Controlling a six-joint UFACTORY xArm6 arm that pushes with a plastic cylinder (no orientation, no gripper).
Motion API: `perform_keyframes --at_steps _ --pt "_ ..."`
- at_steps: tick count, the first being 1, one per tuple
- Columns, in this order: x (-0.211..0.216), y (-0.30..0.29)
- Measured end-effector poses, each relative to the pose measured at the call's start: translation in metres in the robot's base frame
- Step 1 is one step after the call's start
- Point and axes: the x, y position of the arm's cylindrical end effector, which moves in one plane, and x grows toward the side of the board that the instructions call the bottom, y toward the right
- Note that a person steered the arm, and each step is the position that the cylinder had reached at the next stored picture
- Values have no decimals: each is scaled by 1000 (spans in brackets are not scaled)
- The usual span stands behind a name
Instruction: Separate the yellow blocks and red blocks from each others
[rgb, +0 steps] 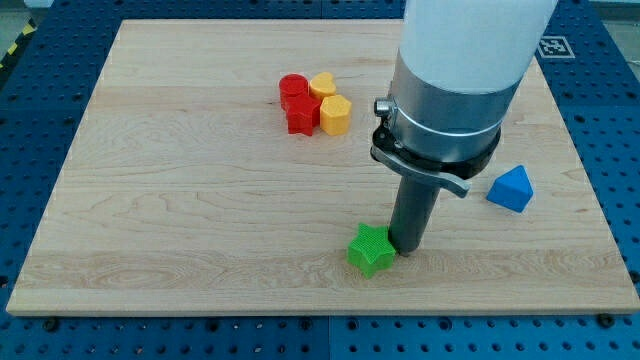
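Observation:
Two red blocks and two yellow blocks sit packed together at the view's upper middle. The red cylinder is at the top left of the cluster and the red star is below it. The yellow heart-like block is at the top right and the yellow hexagon is below it. All of them touch. My tip rests on the board far below the cluster, right beside a green star.
A blue triangular block lies at the view's right, next to the arm's body. The wooden board lies on a blue perforated table. The large white and grey arm body fills the view's upper right.

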Motion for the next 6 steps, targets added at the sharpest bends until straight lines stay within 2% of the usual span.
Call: perform_keyframes --at_steps 1,2,3,5,6 --pt "0 0" --pt "-24 1" --pt "-70 -17" --pt "-128 -83" --pt "-183 -90"
